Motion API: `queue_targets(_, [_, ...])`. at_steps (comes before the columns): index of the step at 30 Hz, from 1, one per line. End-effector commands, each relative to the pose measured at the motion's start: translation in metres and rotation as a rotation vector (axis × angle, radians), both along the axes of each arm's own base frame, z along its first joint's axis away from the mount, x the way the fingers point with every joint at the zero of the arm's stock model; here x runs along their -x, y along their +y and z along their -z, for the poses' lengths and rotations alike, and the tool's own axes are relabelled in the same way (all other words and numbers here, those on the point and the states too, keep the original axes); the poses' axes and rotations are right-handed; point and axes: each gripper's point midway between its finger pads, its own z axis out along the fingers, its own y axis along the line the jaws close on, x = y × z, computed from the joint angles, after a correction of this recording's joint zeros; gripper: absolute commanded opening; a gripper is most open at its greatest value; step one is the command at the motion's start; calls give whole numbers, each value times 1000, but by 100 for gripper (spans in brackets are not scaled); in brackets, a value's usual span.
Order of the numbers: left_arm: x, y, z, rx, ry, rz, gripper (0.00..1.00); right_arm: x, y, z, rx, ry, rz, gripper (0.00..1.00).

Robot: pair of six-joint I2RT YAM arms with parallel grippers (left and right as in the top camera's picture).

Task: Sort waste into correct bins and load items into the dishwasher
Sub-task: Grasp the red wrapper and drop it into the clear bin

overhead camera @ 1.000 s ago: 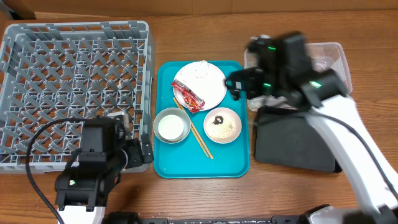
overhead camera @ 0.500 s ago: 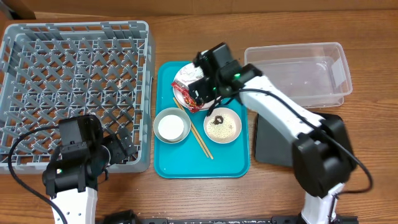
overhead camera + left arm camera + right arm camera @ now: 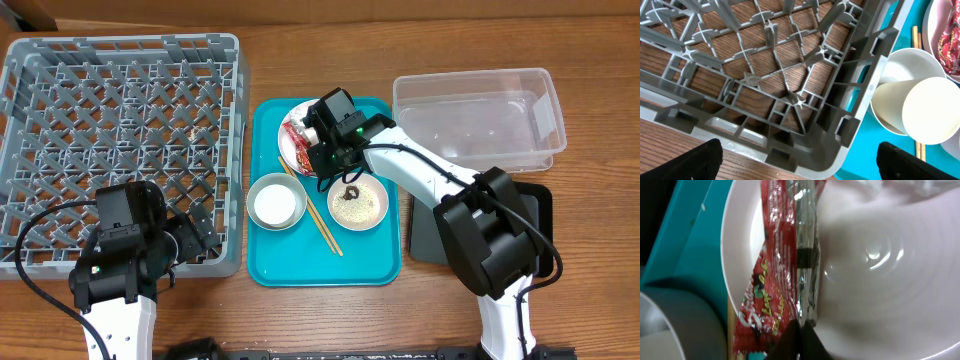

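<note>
Right gripper [image 3: 795, 341]: my fingertips have come together at the near end of the red wrapper [image 3: 767, 280], right on its silver seam. I cannot tell whether foil is actually pinched between them. The wrapper lies on the left part of the white plate [image 3: 880, 280], running from the far side to the near side.

Left gripper [image 3: 800, 167]: jaws wide apart and holding nothing, above the near right corner of the grey rack [image 3: 120, 130].

Count:
- one red wrapper, one clear wrapper, one plate
- one pink bowl [image 3: 374, 212], holding rice with one brown lump [image 3: 350, 191]
- one grey cup [image 3: 258, 188]
- one white cup [image 3: 932, 112]
- two chopsticks [image 3: 322, 220]
- one clear tub [image 3: 480, 120]
- one black tray [image 3: 432, 242]

The dishes all sit on the teal tray [image 3: 325, 265].

The red wrapper is crinkled and glossy, with yellow lettering, and twisted so that its silver inner side shows.
</note>
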Motion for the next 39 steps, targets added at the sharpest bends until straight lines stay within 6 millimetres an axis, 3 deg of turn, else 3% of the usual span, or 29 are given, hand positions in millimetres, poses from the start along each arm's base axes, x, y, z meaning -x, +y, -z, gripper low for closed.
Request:
queue_targets(1, [-5, 0, -9, 9, -27, -8, 100, -25, -5, -49, -34, -89, 56, 4])
queue_targets(5, [-5, 0, -9, 7, -26, -6, 100, -52, -37, -112, -30, -198, 186, 4])
queue_targets(8, [-5, 0, -9, 7, -27, -6, 100, -66, -76, -157, -40, -272, 316, 4])
queue_targets(11, [-5, 0, -9, 7, -27, -6, 100, -73, -123, -174, -23, -277, 488, 4])
queue_targets(14, [-5, 0, -9, 7, -30, -6, 100, -73, -169, -166, 8, -206, 650, 4])
queue_targets(16, [-6, 0, -9, 6, -33, -6, 100, -67, -207, -146, 35, -113, 789, 4])
queue_targets(20, [-7, 1, -10, 5, -37, -6, 100, -59, -238, -122, 67, -42, 881, 5])
queue_targets(22, [-7, 1, -10, 6, -37, -6, 100, -54, -246, -111, 84, -18, 896, 13])
queue_targets(25, [-7, 1, -10, 5, -37, -6, 100, -58, -246, -112, 70, -32, 897, 57])
queue_targets(27, [-7, 1, -10, 5, -38, -6, 100, -67, -233, -130, -6, -56, 856, 76])
queue_targets(31, [-7, 1, -10, 5, -38, -6, 100, -83, -178, -169, -211, -122, 623, 81])
queue_targets(33, [-8, 1, -10, 5, -40, -6, 100, -85, -139, -182, -279, -170, 501, 91])
queue_targets(37, [-8, 1, -10, 4, -41, -6, 100, -83, -92, -180, -274, -224, 395, 93])
queue_targets(39, [-8, 1, -10, 4, -41, -6, 100, -84, -74, -169, -223, -259, 388, 92])
